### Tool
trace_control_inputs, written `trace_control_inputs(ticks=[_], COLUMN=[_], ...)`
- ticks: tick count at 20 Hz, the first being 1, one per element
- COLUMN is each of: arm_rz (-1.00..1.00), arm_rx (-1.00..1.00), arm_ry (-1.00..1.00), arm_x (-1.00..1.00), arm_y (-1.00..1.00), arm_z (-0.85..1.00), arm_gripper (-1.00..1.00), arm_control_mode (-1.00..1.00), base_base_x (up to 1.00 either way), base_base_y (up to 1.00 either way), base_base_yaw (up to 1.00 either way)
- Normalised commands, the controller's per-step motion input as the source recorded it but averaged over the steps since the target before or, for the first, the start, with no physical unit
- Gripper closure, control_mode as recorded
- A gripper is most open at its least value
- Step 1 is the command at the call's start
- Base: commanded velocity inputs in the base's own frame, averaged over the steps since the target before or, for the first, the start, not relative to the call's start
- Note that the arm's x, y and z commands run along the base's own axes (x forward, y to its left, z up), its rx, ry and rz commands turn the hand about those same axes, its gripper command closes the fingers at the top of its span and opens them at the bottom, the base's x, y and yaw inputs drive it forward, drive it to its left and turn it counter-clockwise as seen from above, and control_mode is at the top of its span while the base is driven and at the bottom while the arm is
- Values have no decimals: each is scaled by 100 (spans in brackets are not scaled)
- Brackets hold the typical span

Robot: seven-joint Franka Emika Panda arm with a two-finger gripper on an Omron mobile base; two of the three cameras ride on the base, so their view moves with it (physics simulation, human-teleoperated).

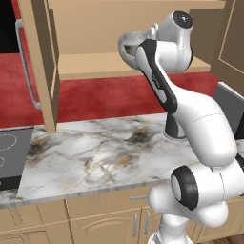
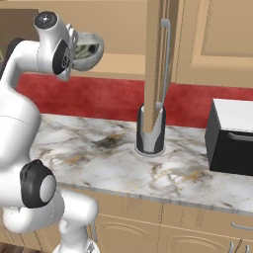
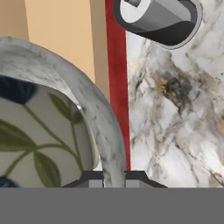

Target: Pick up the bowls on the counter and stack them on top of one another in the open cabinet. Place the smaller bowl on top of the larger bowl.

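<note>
Two-finger gripper (image 3: pixel 114 177) clamped tight on the thick rim of the wide round bowl with mottled grey-white marbled outside (image 3: pixel 57 122), one dark tip to each side of the rim wall in the hand view. Bowl interior cream, painted with green leaf sprigs and dark blue patches.

Larger bowl (image 1: pixel 129 46) carried high, tipped on its side, level with the opening of the light tan wooden wall cabinet (image 1: pixel 95 28) and above its flat shelf (image 1: pixel 95 66). Seen from the right base view as bowl (image 2: pixel 88 49) just beside the white hand, mouth turned partly toward the camera, in front of the shelf (image 2: pixel 123 66). Whether it touches the shelf cannot be told.

Cabinet door (image 1: pixel 40 62) swung open at left, long silver bar handle (image 1: pixel 26 62) running down its face. Second open door (image 2: pixel 157 59) seen edge-on in the right base view, with its own bar handle (image 2: pixel 165 62).

White-grey marble counter with brown and dark veining (image 1: pixel 105 152) below, light wooden drawers beneath. Black-and-silver cylindrical appliance (image 2: pixel 150 133) standing upright on the counter, partly hidden behind the door edge; same appliance (image 3: pixel 159 19) near the top of the hand view. Red backsplash (image 2: pixel 99 99) between counter and cabinet. Dark cooktop (image 1: pixel 12 152) at counter's left end; black box-shaped appliance (image 2: pixel 232 138) at its right end.
</note>
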Motion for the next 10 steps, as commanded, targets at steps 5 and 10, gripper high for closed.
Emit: trace_control_inputs(ticks=[5,10], arm_rz=[0,0], arm_rx=[-4,-2], arm_ry=[0,0], arm_x=[20,24], arm_y=[0,0], arm_z=[-2,-6], arm_gripper=[100,100], arm_control_mode=[-100,-100], base_base_x=[0,0], base_base_y=[0,0], base_base_yaw=[0,0])
